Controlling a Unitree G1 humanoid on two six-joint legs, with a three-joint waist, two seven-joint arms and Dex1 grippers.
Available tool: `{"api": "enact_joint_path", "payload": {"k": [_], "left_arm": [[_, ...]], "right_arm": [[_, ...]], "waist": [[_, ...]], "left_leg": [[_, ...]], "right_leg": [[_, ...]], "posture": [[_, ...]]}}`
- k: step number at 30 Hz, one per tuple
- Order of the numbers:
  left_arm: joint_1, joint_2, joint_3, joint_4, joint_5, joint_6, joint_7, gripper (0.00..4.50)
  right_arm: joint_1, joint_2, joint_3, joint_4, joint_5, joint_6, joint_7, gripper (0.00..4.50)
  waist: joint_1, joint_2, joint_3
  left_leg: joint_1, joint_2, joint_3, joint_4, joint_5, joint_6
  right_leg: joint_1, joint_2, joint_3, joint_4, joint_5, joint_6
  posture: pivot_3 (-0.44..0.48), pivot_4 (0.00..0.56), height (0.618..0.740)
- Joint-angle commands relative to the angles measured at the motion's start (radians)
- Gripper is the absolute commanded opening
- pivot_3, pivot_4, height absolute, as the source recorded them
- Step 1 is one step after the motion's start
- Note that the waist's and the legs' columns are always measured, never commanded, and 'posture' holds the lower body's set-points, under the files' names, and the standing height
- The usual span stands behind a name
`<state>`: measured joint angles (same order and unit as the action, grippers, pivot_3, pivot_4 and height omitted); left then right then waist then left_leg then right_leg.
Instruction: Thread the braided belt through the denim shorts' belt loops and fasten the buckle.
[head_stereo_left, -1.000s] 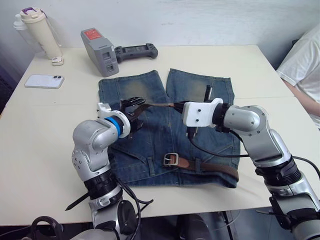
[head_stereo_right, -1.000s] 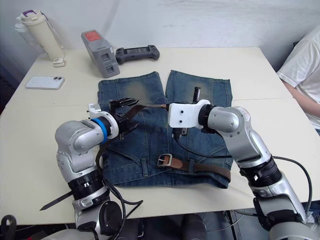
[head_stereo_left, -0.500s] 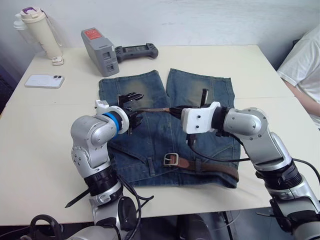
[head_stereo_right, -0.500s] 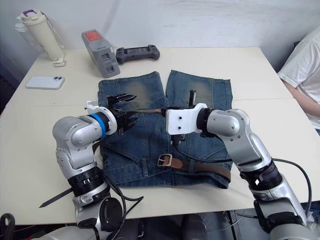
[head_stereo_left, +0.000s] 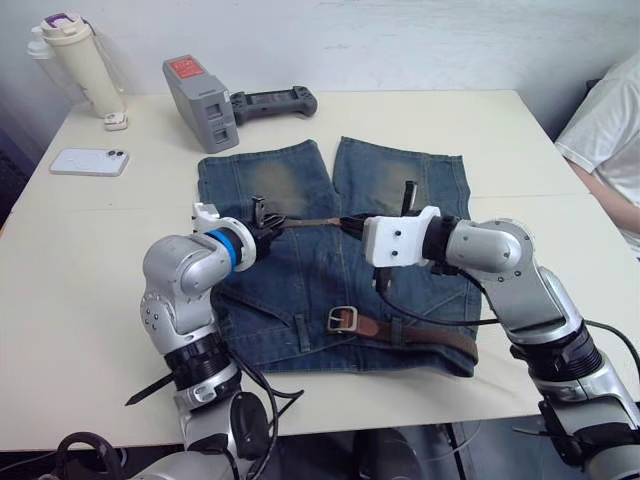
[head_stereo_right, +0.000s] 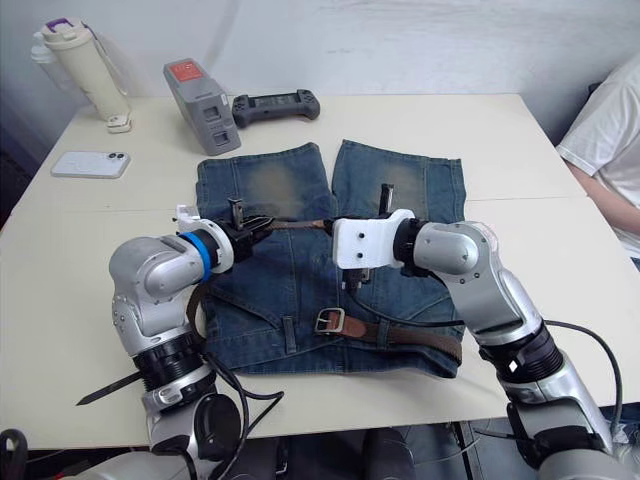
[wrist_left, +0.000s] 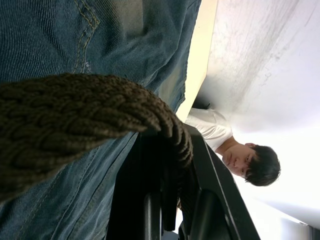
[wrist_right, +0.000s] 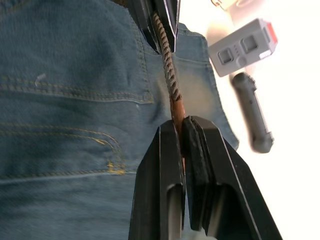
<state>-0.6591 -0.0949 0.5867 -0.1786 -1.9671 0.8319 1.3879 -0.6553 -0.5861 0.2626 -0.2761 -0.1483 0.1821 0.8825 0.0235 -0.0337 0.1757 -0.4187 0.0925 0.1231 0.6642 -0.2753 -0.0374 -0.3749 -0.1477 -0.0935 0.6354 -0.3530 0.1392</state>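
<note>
The belt (head_stereo_left: 420, 333) is lying partly along the waistband at the near edge of the shorts (head_stereo_left: 300, 190), with the buckle (head_stereo_left: 342, 319) resting near the middle of the waistband. It is looking threaded under at least one loop (head_stereo_left: 396, 331) on the right side; how many loops it is passing through cannot be told. The free end is being held up above the shorts, stretched taut between both grippers. The left gripper (head_stereo_left: 262, 227) is pinching the braided part, fingers pressed on it. The right gripper (wrist_right: 181, 129) is clamping the belt near where the braid is meeting the tan end.

Judging progress: partway at best. The left-side loops are looking empty, the free end is not near the buckle, and fastening is not done yet.

On the table (head_stereo_left: 120, 290) beyond the shorts are sitting a grey device (head_stereo_left: 200, 103), a black controller (head_stereo_left: 272, 103), a phone (head_stereo_left: 88, 162) and a bottle (head_stereo_left: 80, 62). A person's sleeve (head_stereo_left: 605, 120) is showing at the right edge.
</note>
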Motion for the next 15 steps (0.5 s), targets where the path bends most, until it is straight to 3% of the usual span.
{"api": "enact_joint_path", "payload": {"k": [1, 5, 7, 11, 15], "left_arm": [[-0.003, 0.03, 0.011, 0.0, -0.005, 0.042, -0.025, 0.0], [-0.015, 0.07, 0.025, 0.009, -0.005, 0.085, -0.041, 0.0], [-0.026, 0.136, 0.036, 0.015, -0.005, 0.141, -0.081, 0.0], [0.046, 0.26, 0.006, -0.012, -0.005, 0.259, -0.254, 0.0], [0.16, 0.399, -0.024, -0.031, -0.005, 0.318, -0.45, 0.0]], "right_arm": [[-0.006, -0.007, -0.051, -0.068, 0.059, 0.037, 0.014, 1.61], [-0.007, -0.033, -0.072, -0.089, 0.095, 0.054, 0.039, 3.5], [-0.001, -0.069, -0.114, -0.112, 0.191, 0.134, 0.106, 4.45], [0.035, -0.154, -0.144, -0.184, 0.378, 0.33, 0.233, 4.45], [0.048, -0.166, -0.121, -0.228, 0.467, 0.436, 0.252, 4.45]], "waist": [[0.001, 0.0, 0.0], [0.001, 0.0, 0.0], [0.001, 0.0, 0.0], [0.0, 0.0, 0.0], [-0.008, 0.0, 0.001]], "left_leg": [[0.0, 0.0, 0.0, 0.0, 0.0, 0.0], [0.0, 0.0, 0.0, 0.0, 0.0, 0.0], [0.0, 0.0, 0.0, 0.0, 0.0, 0.0], [-0.001, 0.0, -0.001, -0.002, 0.0, 0.0], [-0.001, 0.0, -0.001, -0.004, 0.0, 0.0]], "right_leg": [[0.0, 0.0, 0.0, 0.0, 0.0, 0.0], [0.0, 0.0, 0.0, 0.0, 0.0, 0.0], [0.0, 0.0, 0.0, 0.0, 0.0, 0.0], [0.0, 0.0, -0.001, 0.0, 0.0, 0.0], [-0.001, 0.0, -0.001, 0.001, 0.0, 0.0]], "posture": [[0.0, 0.15, 0.74], [0.0, 0.15, 0.74], [0.0, 0.15, 0.74], [0.0, 0.15, 0.74], [0.0, 0.15, 0.74]]}}
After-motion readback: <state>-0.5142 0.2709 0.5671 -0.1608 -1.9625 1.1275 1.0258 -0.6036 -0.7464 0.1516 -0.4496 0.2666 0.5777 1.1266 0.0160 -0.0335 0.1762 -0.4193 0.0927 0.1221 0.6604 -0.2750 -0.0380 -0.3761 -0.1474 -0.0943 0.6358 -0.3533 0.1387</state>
